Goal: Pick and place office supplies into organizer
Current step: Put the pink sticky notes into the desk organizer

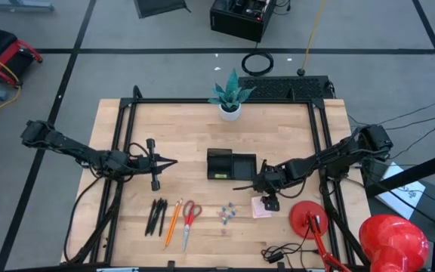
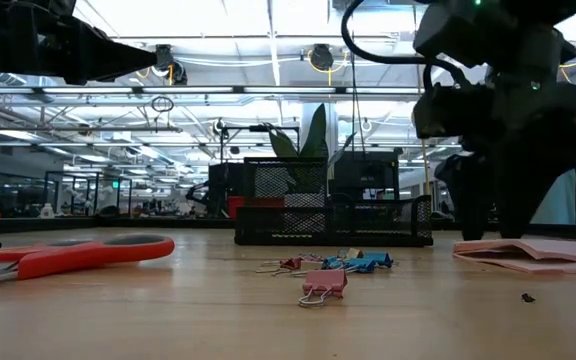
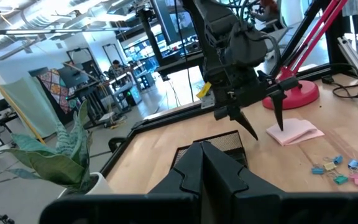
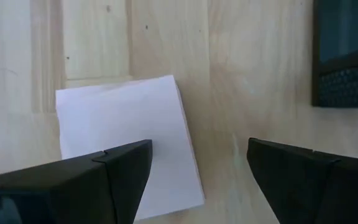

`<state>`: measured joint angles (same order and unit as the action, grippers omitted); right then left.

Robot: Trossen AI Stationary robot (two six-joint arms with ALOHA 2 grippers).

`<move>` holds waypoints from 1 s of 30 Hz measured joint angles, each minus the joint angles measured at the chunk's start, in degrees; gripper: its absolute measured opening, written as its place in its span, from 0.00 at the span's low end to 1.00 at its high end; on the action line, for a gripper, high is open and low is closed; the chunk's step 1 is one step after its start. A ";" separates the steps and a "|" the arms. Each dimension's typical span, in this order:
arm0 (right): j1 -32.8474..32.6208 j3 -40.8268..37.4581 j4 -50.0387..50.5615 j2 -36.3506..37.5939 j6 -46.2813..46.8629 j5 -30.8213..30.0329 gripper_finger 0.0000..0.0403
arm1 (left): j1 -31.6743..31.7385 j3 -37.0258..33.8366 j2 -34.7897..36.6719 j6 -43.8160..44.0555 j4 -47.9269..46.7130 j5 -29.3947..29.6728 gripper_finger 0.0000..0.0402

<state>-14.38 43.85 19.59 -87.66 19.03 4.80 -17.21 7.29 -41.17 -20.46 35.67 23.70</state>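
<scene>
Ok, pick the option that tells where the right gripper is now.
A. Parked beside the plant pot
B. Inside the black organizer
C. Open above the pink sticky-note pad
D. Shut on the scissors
C: the right wrist view shows the right gripper with its fingers spread wide over the pink sticky-note pad, holding nothing, and the high view places it at the pad beside the organizer.

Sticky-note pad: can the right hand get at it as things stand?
Probably yes. The right hand hangs open directly over the pink sticky-note pad, which lies flat on bare wood clear of the organizer; nothing sits between them.
</scene>
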 joint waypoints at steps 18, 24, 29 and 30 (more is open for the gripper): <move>-1.87 -0.15 -5.15 0.17 5.39 2.44 0.63 | 0.00 0.00 -0.01 0.10 -0.03 -0.02 0.04; -2.17 3.75 -3.44 0.17 13.31 3.41 0.63 | 0.00 0.00 0.00 1.35 -0.53 -0.02 0.04; -4.76 4.86 -2.53 0.20 15.85 2.50 0.63 | 0.00 0.02 -0.02 0.65 -2.04 0.09 0.04; -5.08 4.88 -2.56 0.20 15.89 1.77 0.63 | 0.00 0.02 0.00 0.01 -2.37 0.11 0.04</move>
<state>-19.46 48.73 17.03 -87.46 34.92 6.57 -17.21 7.31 -41.17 -20.45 33.30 23.82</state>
